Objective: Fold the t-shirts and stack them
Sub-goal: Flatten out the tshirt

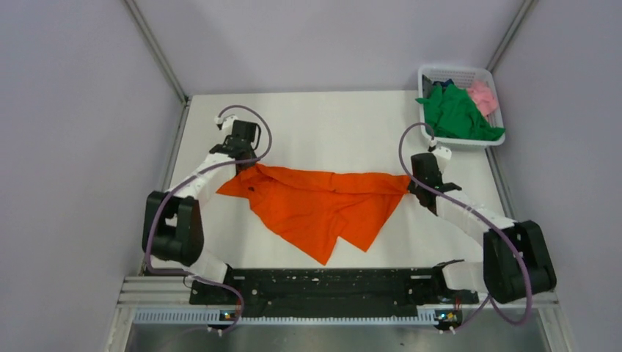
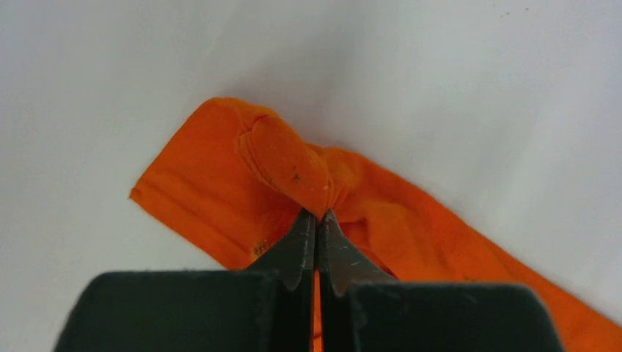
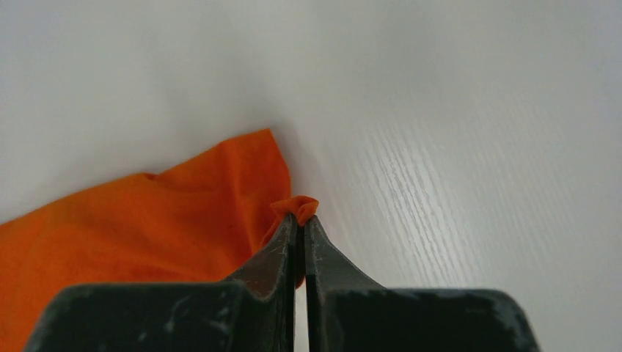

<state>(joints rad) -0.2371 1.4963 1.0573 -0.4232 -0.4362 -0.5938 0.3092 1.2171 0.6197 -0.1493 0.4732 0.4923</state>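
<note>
The orange t-shirt (image 1: 323,205) is stretched across the middle of the table between my two grippers, its lower part hanging in folds toward the near edge. My left gripper (image 1: 246,163) is shut on the shirt's left end, pinching a bunch of orange cloth (image 2: 293,165) at the fingertips. My right gripper (image 1: 414,185) is shut on the right corner, with a small tuft of cloth (image 3: 301,207) showing past the tips. The green t-shirt (image 1: 455,114) and the pink t-shirt (image 1: 484,97) lie crumpled in the basket at the back right.
The white lattice basket (image 1: 429,73) stands at the table's back right corner. Grey walls enclose the white table (image 1: 330,125) on the left, back and right. A black rail (image 1: 323,286) with the arm bases runs along the near edge.
</note>
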